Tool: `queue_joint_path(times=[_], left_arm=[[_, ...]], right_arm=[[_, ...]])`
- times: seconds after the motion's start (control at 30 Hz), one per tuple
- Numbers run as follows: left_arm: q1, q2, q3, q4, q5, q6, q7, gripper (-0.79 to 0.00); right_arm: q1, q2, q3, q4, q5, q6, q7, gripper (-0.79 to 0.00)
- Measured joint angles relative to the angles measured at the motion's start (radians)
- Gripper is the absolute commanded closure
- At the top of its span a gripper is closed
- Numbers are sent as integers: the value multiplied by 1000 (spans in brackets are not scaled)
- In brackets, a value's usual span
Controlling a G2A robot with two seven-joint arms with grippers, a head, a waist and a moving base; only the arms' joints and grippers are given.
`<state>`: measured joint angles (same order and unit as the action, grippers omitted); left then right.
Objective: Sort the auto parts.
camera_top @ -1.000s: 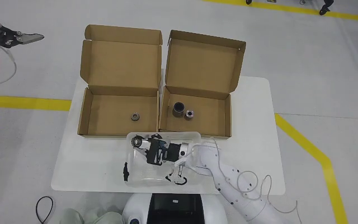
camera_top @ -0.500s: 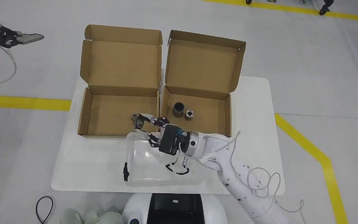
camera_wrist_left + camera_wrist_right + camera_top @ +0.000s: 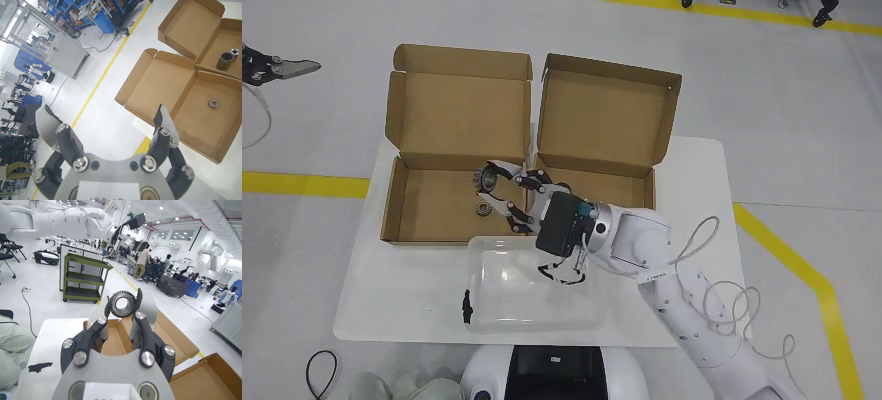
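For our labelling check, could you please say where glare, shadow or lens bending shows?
Top view: even light, soft shadows inside the brown cardboard box beneath the arm. Left wrist view: the yellow floor line bows slightly; far windows are washed out. Right wrist view: ceiling lamps flare, yet the steel ring-shaped bearing is evenly lit.

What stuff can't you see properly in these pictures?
Top view: the right arm covers part of the right box, hiding whatever lies there.
Top view: that arm also covers a corner of the clear tub.
Left wrist view: the picture edge cuts off part of the right box.
Right wrist view: the right gripper and bearing block the left box floor.
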<state>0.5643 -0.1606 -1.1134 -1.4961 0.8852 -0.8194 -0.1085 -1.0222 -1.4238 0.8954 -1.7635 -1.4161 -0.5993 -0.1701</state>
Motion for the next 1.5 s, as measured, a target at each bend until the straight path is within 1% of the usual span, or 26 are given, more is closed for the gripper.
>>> queue_joint_path(times=[0.27,0.43,0.77,1.2,1.5], left_arm=[[0,0,0,0,0,0,0,-785],[0,0,0,0,0,0,0,-785],[0,0,0,0,0,0,0,-785],[0,0,0,0,0,0,0,-785],[0,0,0,0,0,0,0,-785]], right_arm=[[92,-14,-2,-37,64,19,112,0],[128,-18,3,-49,84,20,138,0],[172,-21,17,-80,132,-11,199,0],[179,-19,2,-122,86,-55,202,0],[152,-20,-29,-59,74,-59,188,0]])
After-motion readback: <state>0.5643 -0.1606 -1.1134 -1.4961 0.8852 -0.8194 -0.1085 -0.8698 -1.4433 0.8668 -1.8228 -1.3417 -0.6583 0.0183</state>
